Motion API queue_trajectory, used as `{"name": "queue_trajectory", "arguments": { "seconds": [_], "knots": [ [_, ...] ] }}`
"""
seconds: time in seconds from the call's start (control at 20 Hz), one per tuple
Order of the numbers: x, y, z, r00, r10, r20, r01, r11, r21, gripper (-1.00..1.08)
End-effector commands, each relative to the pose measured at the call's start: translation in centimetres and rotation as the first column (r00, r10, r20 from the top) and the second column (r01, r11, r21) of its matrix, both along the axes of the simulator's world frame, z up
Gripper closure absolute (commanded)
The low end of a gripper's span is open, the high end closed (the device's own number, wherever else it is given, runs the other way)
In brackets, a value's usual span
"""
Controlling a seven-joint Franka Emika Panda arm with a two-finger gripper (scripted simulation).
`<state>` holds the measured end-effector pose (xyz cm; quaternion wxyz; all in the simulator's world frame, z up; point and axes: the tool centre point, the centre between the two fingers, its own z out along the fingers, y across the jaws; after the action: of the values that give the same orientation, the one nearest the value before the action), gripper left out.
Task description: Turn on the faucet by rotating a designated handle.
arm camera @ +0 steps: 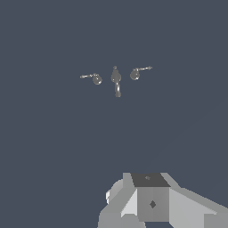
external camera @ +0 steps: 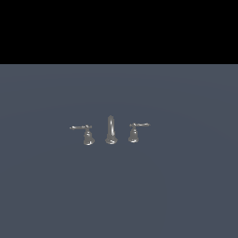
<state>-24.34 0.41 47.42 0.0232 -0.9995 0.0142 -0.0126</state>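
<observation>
Exterior view: faucet point(external camera: 110, 130), three shiny grey metal pieces in a row near the middle of a plain grey floor point(external camera: 186, 195), well away from its edges; upright spout point(external camera: 110, 129) in the centre; handle point(external camera: 135, 132) on the exterior view's right, thin lever over a bell base, pointing away from the spout; twin handle point(external camera: 86, 135) on the other side, mirrored; arm and gripper out of frame here.

Wrist view: the same set seen from above and far off; handle point(arm camera: 136, 73), spout point(arm camera: 116, 80), twin handle point(arm camera: 95, 79); the gripper's fingers show at the frame edge, tips together, closed; nothing visibly held; judged an approach not yet begun, lever untouched.
</observation>
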Motion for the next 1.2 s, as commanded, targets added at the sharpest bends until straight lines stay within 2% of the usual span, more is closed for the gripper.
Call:
{"name": "queue_trajectory", "arguments": {
  "seconds": [0.0,0.3,0.55,0.85,1.15],
  "knots": [
    [0.7,0.3,-0.9,0.999,-0.033,-0.002,0.033,0.999,0.000,1.08],
    [3.1,1.2,-4.1,0.989,-0.149,-0.006,0.149,0.989,-0.001,1.08],
    [5.8,1.8,-7.5,0.963,-0.270,-0.011,0.270,0.963,-0.003,1.08],
    [9.3,2.1,-11.8,0.909,-0.416,-0.016,0.416,0.909,-0.005,1.08],
    [12.7,1.9,-16.1,0.836,-0.549,-0.021,0.549,0.836,-0.009,1.08]
  ]
}}
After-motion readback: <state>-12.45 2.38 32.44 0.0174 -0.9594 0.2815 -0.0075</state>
